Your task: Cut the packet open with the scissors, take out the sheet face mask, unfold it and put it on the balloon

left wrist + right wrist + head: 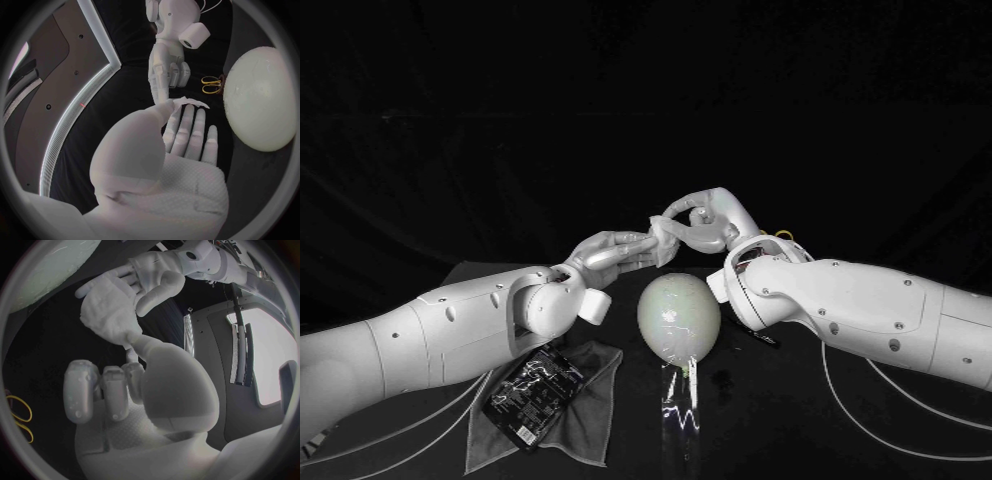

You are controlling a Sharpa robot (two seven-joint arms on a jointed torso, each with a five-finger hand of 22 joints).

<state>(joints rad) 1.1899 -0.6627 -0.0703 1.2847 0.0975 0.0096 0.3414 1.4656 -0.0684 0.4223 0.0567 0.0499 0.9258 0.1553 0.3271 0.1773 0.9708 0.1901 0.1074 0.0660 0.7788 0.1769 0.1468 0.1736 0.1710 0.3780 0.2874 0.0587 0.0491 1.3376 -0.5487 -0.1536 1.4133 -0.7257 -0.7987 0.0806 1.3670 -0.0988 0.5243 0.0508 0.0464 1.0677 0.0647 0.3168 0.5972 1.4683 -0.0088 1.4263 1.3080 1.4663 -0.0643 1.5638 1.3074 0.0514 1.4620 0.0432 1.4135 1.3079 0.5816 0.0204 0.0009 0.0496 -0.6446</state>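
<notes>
Both arms are raised over the middle of the black tabletop point(783, 435) and their hands meet in the air. The sheet face mask point(669, 232) is stretched as a short, crumpled white band between them, above the balloon and not touching it. The left hand point(607, 252) has one end of the mask. Its thumb lies against the fabric while its other fingers point(187, 131) reach out long and nearly straight beside it. The right hand point(711, 222) sits a little higher and pinches the other end between the thumb and the fingertips, with the rest of its fingers curled in toward the palm. From where the mask bunches I cannot tell how far it has been unfolded. The balloon point(678, 318) is pale and egg-shaped. It stands upright near the middle of the tabletop, right under the two hands, with something clear and glinting below it toward the near edge that I cannot make out. The scissors point(211, 85), with yellow handles, lie at the far edge of the tabletop, behind the right wrist, with the handles jutting out past the edge. Toward the near left corner a grey cloth point(574, 425) is spread out, and the dark packet point(538, 385) lies on top of it at a slant, partly tucked under the left arm.
</notes>
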